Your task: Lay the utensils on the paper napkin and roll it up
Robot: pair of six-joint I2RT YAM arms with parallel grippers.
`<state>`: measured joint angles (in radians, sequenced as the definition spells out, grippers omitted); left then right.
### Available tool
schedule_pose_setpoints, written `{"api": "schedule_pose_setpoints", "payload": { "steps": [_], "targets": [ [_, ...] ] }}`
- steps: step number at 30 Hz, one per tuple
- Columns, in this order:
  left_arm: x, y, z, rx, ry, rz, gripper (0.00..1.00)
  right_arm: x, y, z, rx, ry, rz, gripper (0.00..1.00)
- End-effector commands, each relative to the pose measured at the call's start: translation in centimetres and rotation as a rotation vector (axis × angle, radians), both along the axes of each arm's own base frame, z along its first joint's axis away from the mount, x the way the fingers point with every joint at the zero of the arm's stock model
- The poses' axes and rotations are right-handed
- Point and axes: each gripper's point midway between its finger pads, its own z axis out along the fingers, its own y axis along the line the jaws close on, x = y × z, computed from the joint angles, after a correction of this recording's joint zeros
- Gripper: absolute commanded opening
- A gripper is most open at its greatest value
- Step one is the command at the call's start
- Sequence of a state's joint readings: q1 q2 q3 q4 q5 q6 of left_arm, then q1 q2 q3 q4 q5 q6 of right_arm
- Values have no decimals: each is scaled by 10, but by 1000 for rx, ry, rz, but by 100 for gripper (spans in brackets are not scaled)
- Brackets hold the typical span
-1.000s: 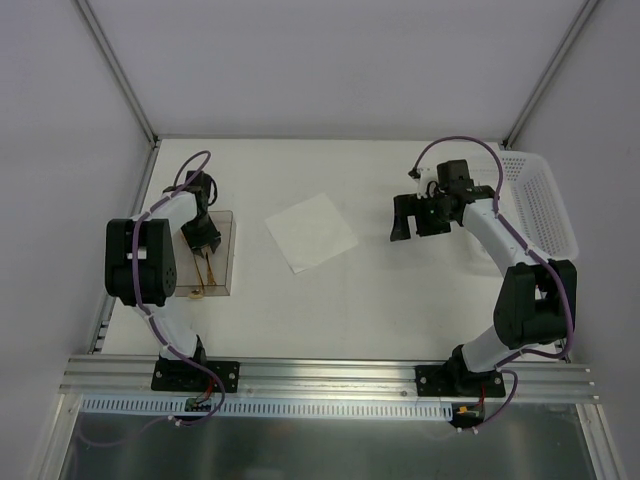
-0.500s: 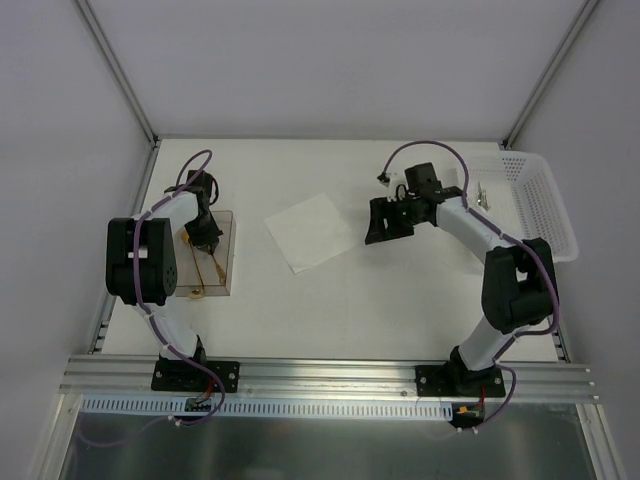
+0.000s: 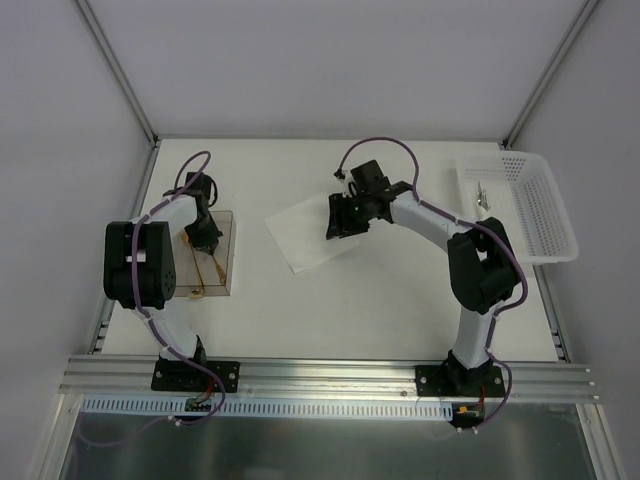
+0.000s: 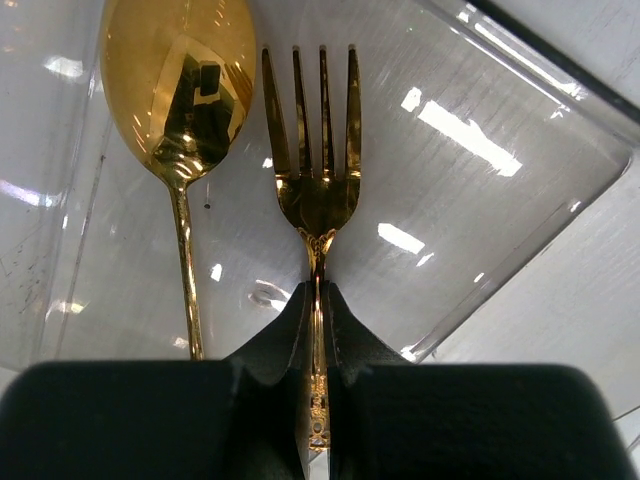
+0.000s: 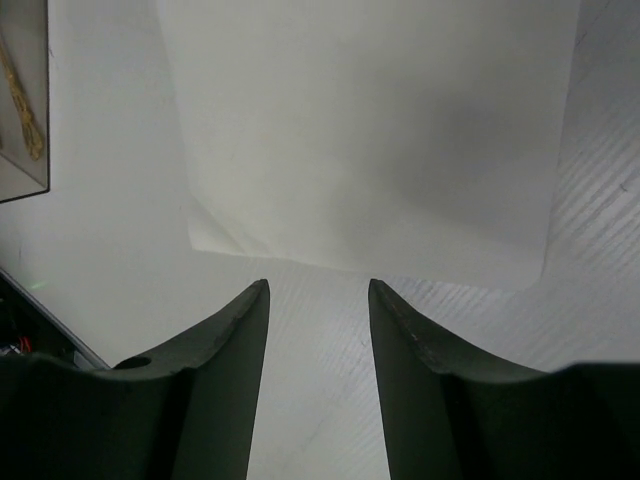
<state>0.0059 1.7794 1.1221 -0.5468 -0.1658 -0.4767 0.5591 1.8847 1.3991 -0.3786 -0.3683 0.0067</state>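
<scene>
Hardly begun, I'd say: the paper napkin (image 5: 370, 130) lies flat and bare in the middle of the surface (image 3: 400, 310), and both utensils sit in the clear tray (image 3: 228, 270) at left. The left pincer (image 4: 318, 305) is closed tight on the fork (image 4: 315, 190) handle, with the spoon (image 4: 180, 90) just beside it. The right pincer (image 5: 318, 290), spread open and empty, hovers at the napkin's edge. A second ago it was over by the white basket (image 3: 545, 210).

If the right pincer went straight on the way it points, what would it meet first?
Probably the paper napkin, near its closest edge; the open right pincer points at it. Depth is unclear, so bare table just short of it is possible.
</scene>
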Motion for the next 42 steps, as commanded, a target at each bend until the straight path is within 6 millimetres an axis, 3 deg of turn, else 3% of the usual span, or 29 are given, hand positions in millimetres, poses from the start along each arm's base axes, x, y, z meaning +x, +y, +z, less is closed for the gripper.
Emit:
{"api": "schedule_pose_setpoints", "payload": {
  "steps": [1,5,10,20,31,36,42],
  "targets": [
    [-14,-6,4,-30,9,23,0,11,18,0,-18,-2,-102,47],
    [-18,-6,9,-34,-7,29,0,6,33,-13,-30,24,-81,47],
    [-19,-7,25,-38,-53,17,0,1,31,-34,-77,34,-22,48],
    [-11,-11,64,-58,-154,8,0,-6,2,-71,-231,6,97,49],
    [-6,-10,128,-51,-295,-10,0,-32,-38,-78,-311,12,213,48],
    [6,-43,158,-60,-336,-135,0,-51,-50,-76,-318,38,202,47],
    [26,-91,168,-88,-331,-273,0,-56,-55,-67,-287,32,211,50]
  ]
}}
